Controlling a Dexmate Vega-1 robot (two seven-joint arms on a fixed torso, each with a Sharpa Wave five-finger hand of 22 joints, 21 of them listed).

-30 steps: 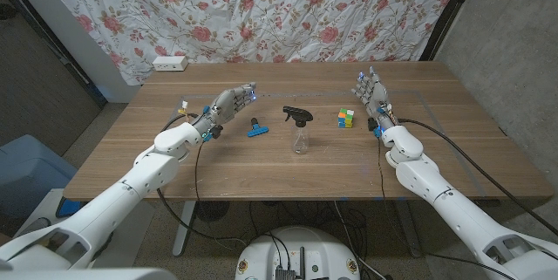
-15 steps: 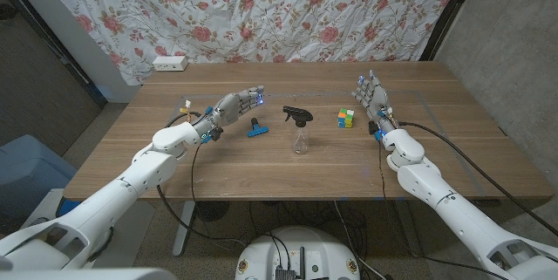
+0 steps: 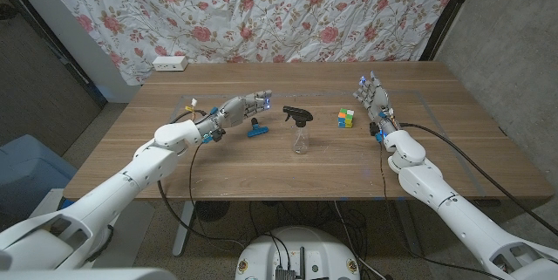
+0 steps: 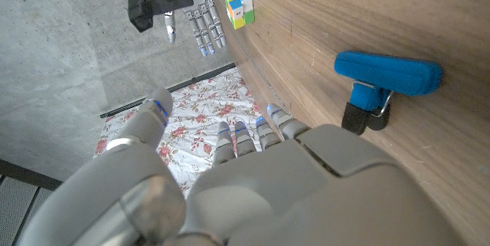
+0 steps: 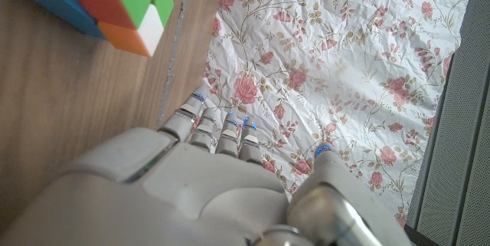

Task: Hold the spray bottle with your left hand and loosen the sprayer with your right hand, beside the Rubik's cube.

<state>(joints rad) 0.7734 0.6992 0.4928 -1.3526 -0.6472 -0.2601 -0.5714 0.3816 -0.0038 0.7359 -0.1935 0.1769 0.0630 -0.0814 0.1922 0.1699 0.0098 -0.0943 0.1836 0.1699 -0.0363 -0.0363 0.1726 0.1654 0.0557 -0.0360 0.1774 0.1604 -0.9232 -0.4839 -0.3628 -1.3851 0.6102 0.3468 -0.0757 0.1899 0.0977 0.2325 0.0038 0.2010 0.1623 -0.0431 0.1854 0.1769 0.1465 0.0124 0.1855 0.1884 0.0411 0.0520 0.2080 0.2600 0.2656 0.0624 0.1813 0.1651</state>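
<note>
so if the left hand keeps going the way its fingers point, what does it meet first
Probably the spray bottle: the left hand points across the table at its black sprayer. The blue clamp lies just nearer the robot, likely beside that line; depth is unclear.

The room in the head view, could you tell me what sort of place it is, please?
Probably a makeshift lab or workshop: bare concrete wall, a flowered sheet hung as backdrop, and a power strip on the wooden table.

Head overhead; wrists close, sharing Rubik's cube [image 3: 346, 119].

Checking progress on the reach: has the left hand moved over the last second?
Yes. The left hand has moved toward the spray bottle, its fingertips now above the blue clamp.
</note>
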